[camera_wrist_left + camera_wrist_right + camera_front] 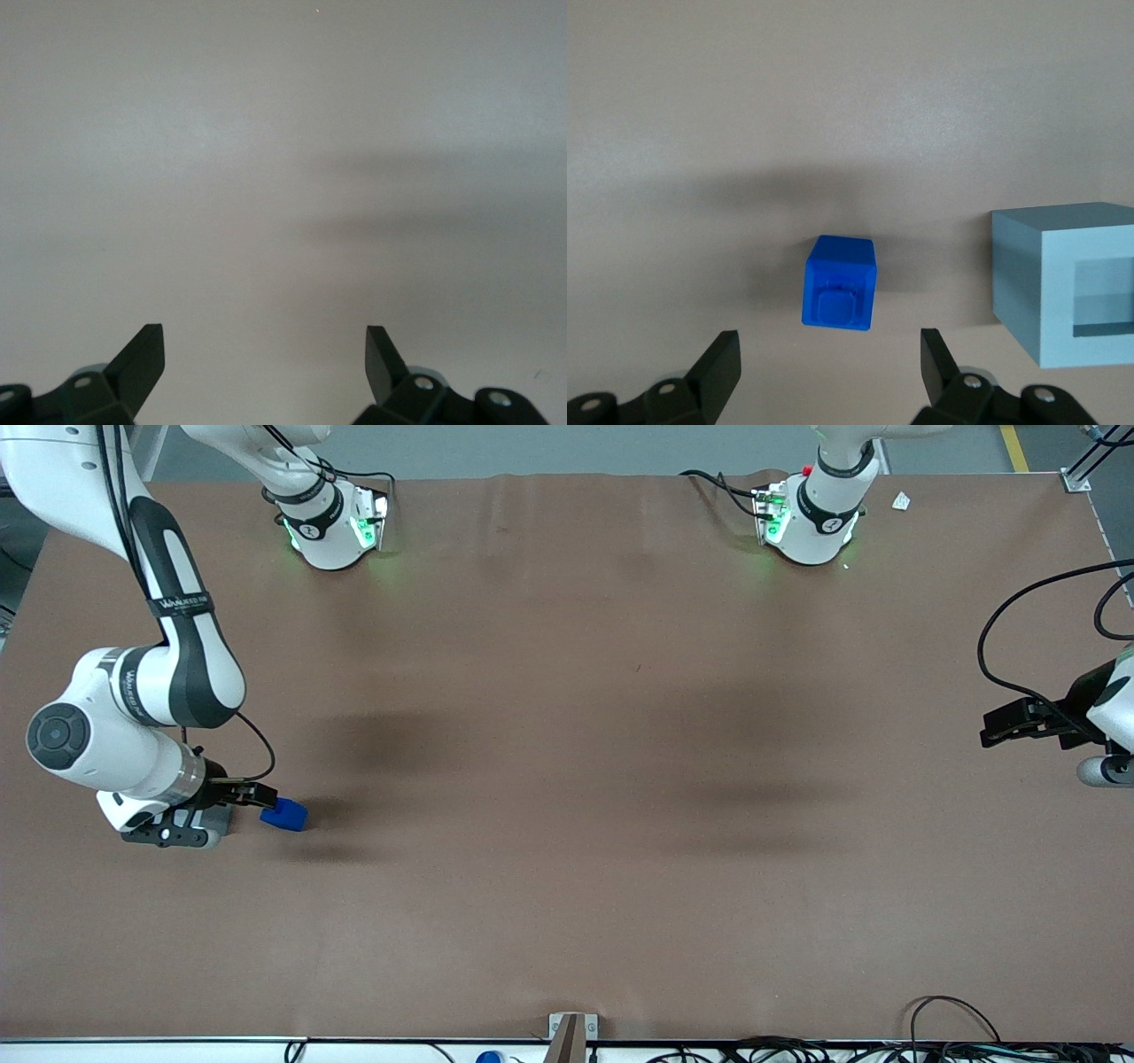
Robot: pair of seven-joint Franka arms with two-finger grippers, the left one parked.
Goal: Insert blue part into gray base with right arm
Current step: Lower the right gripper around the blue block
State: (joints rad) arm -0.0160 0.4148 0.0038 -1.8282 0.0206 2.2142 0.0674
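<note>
Blue part (839, 283) is seen centred between the spread fingers of the hand (828, 372), ungrasped, beside the gray base (1063, 283).

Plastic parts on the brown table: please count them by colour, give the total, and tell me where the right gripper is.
Blue: 1, the blue part
Gray: 1, the gray base
Total: 2
The right arm's gripper is open and hovers above the table, with the blue part in line with the gap between its fingers and the gray base beside the blue part.
</note>
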